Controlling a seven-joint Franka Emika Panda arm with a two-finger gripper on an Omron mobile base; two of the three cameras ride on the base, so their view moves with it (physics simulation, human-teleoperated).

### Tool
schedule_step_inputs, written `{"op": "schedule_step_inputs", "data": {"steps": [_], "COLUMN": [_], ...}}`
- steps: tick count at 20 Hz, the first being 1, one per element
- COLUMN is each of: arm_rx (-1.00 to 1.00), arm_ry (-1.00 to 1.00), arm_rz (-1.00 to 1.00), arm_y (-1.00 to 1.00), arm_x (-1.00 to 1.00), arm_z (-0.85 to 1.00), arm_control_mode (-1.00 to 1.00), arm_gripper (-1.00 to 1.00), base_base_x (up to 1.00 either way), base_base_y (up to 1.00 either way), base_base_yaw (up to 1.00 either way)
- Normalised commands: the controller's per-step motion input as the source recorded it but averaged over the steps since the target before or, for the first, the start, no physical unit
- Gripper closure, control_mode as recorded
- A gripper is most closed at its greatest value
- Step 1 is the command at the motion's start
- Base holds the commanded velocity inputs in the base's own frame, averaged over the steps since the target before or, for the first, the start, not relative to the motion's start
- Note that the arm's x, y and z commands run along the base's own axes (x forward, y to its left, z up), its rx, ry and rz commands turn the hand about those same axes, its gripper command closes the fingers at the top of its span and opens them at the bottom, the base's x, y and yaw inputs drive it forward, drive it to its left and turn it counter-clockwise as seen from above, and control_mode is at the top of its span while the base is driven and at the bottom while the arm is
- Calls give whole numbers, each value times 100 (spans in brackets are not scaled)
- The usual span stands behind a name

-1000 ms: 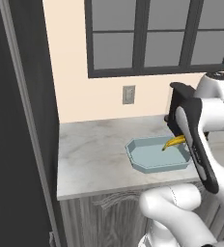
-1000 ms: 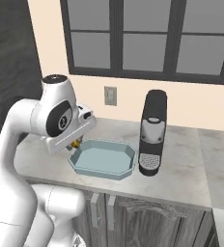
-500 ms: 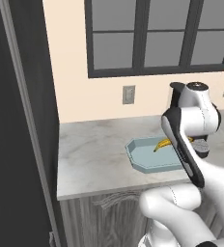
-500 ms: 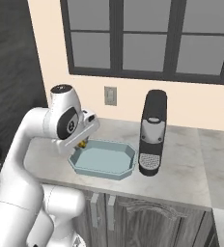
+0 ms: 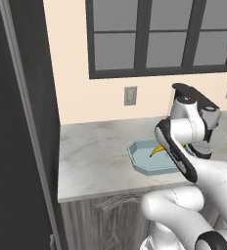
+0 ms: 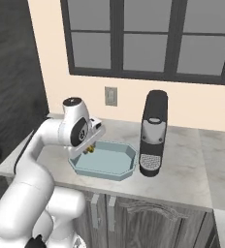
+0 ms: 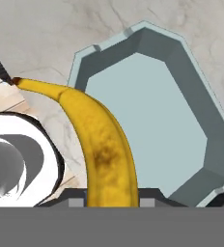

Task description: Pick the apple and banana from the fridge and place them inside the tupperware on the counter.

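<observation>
Yellow with a brown-black tip, the small curved banana [image 7: 102, 144] was clenched at its lower end between the gripper's [image 7: 111, 200] two dark fingers, and rose from them across the hand view. In that view it lay over one rim of the shallow light blue-grey tupperware tray [image 7: 181, 62], whose pale floor showed bare beside the fruit. The tray, with its cut octagonal corners and raised rim, sat on the light grey-white marbled stone counter [image 5: 93, 156].

From the left base view the banana [image 5: 157, 150] hung above the tray [image 5: 137, 161], partly hidden by the white arm. From the right base view the gripper [image 6: 89, 148] hovered over the tray's [image 6: 119, 172] left end, a small spot of yellow showing under the hand. A black upright coffee machine [image 6: 152, 133] stood just beside the tray on its right. The dark grey fridge side [image 5: 17, 127] stood at the counter's left end. A grey wall outlet [image 6: 110, 96] sat on the cream wall below the dark-framed window [image 6: 148, 38].
</observation>
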Motion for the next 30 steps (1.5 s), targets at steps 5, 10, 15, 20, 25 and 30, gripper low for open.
{"op": "schedule_step_inputs", "data": {"steps": [5,10,15,20,25,30], "arm_rx": [0,0,0,0,0,0], "arm_ry": [0,0,3,0,0,0], "arm_rz": [0,0,0,0,0,0], "arm_y": [-12,-8,-4,-4,-4,-3], "arm_x": [36,34,33,20,18,14], "arm_z": [-52,-48,-31,-25,-26,-27], "arm_control_mode": [-100,-100,-100,-100,-100,-100], "arm_gripper": [100,100,100,100,100,100], "base_base_x": [0,0,0,0,0,0], "base_base_y": [0,0,0,0,0,0], "base_base_yaw": [0,0,0,0,0,0]}}
